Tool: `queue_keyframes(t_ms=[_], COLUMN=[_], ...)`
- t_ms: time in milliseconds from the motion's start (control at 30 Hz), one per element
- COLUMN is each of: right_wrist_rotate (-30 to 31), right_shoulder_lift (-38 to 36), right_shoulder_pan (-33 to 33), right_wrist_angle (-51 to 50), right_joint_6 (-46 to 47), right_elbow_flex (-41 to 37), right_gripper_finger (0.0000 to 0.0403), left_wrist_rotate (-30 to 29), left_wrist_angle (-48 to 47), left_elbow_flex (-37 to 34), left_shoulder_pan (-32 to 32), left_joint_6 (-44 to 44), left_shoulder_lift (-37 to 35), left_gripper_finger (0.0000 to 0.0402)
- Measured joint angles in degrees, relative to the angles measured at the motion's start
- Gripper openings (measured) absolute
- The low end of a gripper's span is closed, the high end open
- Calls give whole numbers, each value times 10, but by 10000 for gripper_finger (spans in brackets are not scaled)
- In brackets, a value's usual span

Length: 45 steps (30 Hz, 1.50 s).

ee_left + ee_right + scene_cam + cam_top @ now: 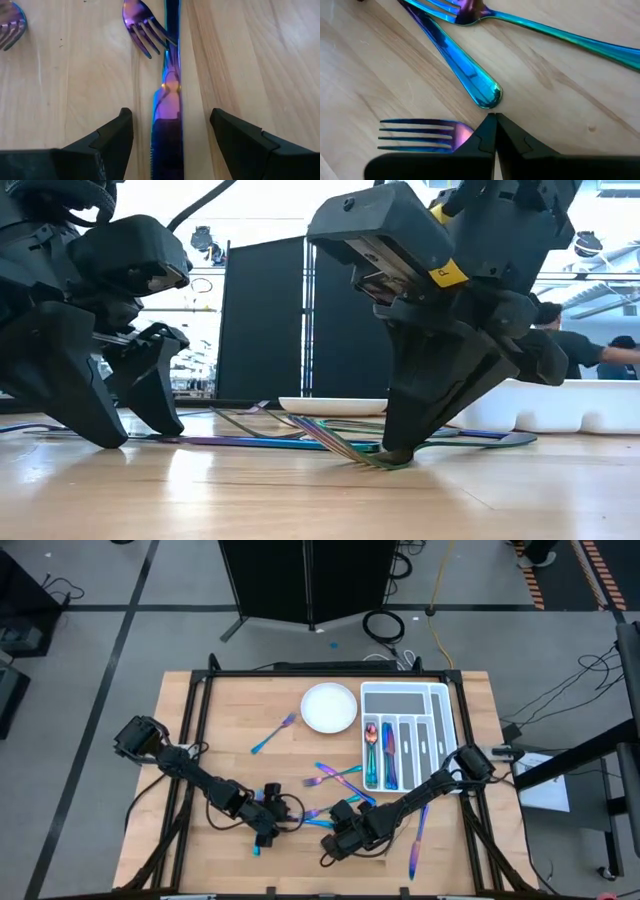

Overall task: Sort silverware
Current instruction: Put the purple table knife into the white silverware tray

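Note:
Iridescent silverware lies loose on the wooden table. My left gripper (265, 832) (170, 112) points steeply down and is open. One finger stands on each side of a purple-blue knife (167, 125) that lies flat, and neither touches it. A purple fork (145, 25) lies just beyond, its tines against the knife. My right gripper (335, 840) (495, 125) is shut, its tips down at a fork (420, 135). A blue handle end (482, 92) and a teal fork (555, 32) lie just ahead of it. My right gripper comes steeply from above. Its shut fingertips (400, 455) meet the fork where the tines join the neck (380, 462). The tines (325, 438) slant up off the table. The fingers hide the contact itself, so I cannot tell whether they pinch the fork or press on it.
A round white plate (328, 707) and a white compartmented tray (405, 692) holding sorted pieces stand at the far side. A lone fork (272, 735) lies left of centre, two forks (335, 775) in the middle, and a knife (415, 845) near the front right. A person (590, 350) sits beyond the table.

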Motion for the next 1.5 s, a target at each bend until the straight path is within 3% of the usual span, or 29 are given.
queue_keyframes(t_ms=[400, 1200, 1500], right_wrist_rotate=[25, 19, 18], right_shoulder_lift=[-15, 5, 16], right_shoulder_pan=[-5, -17, -1], right_wrist_angle=[55, 52, 23], right_joint_6=[-35, -42, -4], right_elbow_flex=[-1, 3, 5], right_gripper_finger=[0, 0, 0], left_wrist_rotate=[-4, -7, -5], left_wrist_angle=[2, 3, -15], left_elbow_flex=[0, 0, 2], left_shoulder_pan=[0, 0, -2], left_joint_6=[11, 11, 1], left_shoulder_lift=[0, 1, 0], left_gripper_finger=[267, 267, 267])
